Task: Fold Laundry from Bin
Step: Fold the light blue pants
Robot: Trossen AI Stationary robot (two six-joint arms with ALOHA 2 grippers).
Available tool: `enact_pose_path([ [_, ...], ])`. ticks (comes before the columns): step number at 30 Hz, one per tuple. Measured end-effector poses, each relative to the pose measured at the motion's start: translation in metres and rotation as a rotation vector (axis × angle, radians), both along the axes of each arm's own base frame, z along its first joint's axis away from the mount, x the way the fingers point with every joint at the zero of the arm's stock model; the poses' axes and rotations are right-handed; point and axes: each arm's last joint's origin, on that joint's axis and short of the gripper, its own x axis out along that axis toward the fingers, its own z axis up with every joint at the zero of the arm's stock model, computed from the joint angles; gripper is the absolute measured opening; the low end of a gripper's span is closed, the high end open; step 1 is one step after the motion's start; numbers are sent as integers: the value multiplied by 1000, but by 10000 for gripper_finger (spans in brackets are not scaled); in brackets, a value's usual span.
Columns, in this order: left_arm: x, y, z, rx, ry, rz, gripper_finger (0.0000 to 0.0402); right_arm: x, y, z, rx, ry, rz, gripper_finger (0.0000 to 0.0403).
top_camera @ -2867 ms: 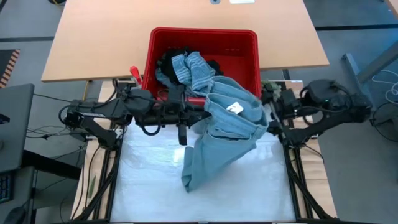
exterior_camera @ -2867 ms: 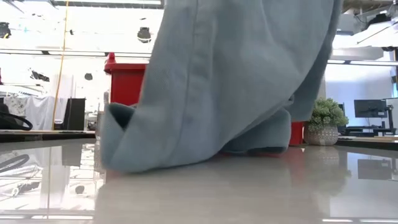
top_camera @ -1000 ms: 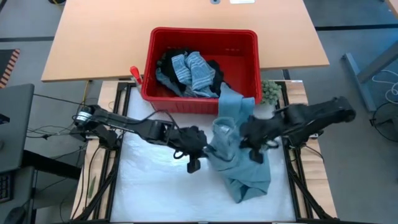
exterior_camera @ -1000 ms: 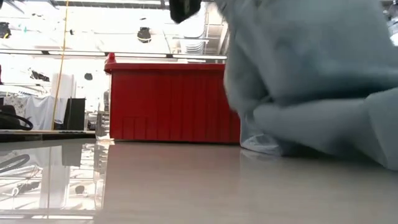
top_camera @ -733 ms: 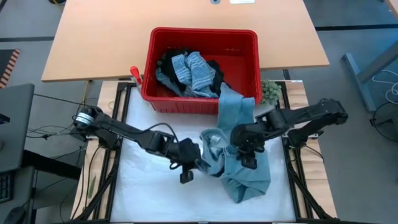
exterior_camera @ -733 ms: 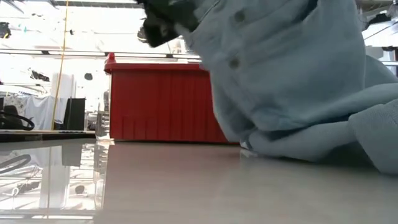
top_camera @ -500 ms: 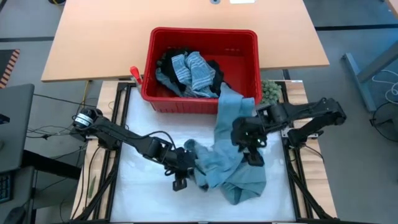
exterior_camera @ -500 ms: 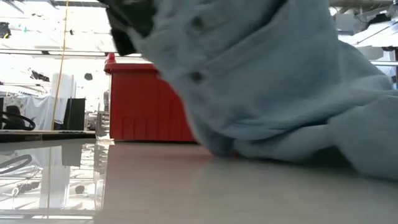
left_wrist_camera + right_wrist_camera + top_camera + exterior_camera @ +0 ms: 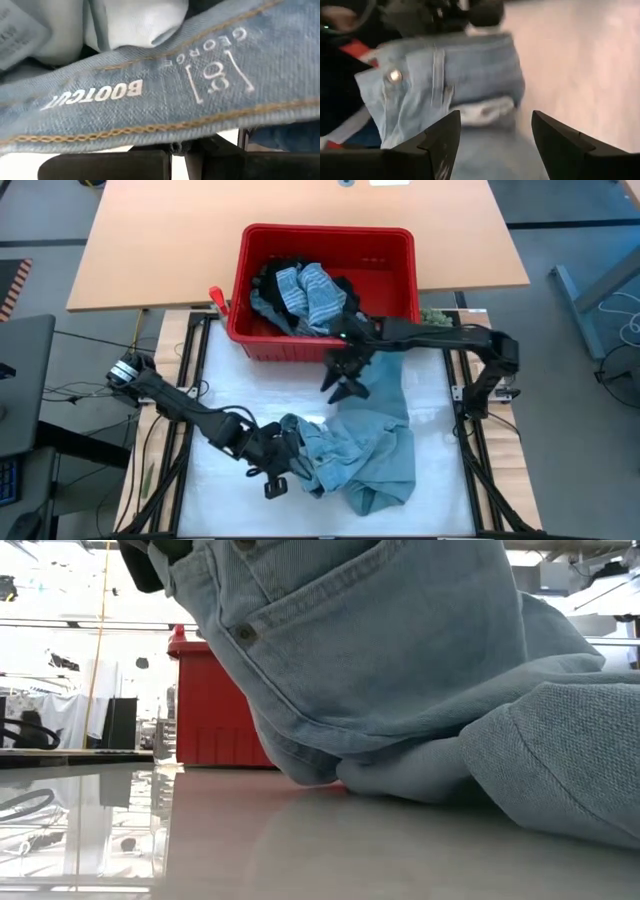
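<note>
Light blue jeans (image 9: 365, 445) lie bunched on the white table cover, below the red bin (image 9: 400, 275). The bin holds a blue-white striped garment (image 9: 312, 292) and black ones (image 9: 268, 280). My left gripper (image 9: 293, 462) is shut on the jeans' waist end at the near left of the heap; the low view shows it dark at the top left (image 9: 150, 565). My right gripper (image 9: 338, 383) hangs open above the table just in front of the bin's near wall, touching nothing. Its wrist view (image 9: 495, 120) looks past its spread fingers at the jeans (image 9: 455, 75). My left gripper pinches the jeans' waistband (image 9: 175, 142), on the stretch printed with the label lettering, between its two fingers. It comes slanting down from the table's left, its fingers across the band. The waist end (image 9: 330, 630) is raised, and the rest of the jeans lies slack on the table.
A small green fuzzy lump (image 9: 432, 320) sits by the bin's near right corner, and a red-handled thing (image 9: 216, 298) lies at its left. A wooden table (image 9: 150, 250) carries the bin's far part. Bare white cover (image 9: 240, 395) lies to the left of the jeans.
My right gripper has opened, let go of the jeans and swung toward the table's left and far edge, up to the bin. My left gripper has gone down toward the near left, dragging the waist end along; the jeans have sunk into a lower heap.
</note>
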Motion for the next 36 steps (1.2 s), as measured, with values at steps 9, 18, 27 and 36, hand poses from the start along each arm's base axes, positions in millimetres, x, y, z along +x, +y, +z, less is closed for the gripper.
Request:
enact_pose_path([
  [9, -7, -7, -1, 117, -22, -28, 5, 45, -8, -53, 149, -143, 211, 270],
  [18, -6, 2, -2, 419, -69, -176, 5, 78, 12, -73, 131, -306, 267, 270],
  [27, 2, 27, 0, 699, -65, -107, 10, 82, 36, -70, 54, -384, 300, 270],
  [36, 12, 30, 34, 917, -149, -114, 12, 81, 42, -62, 44, -379, 276, 270],
])
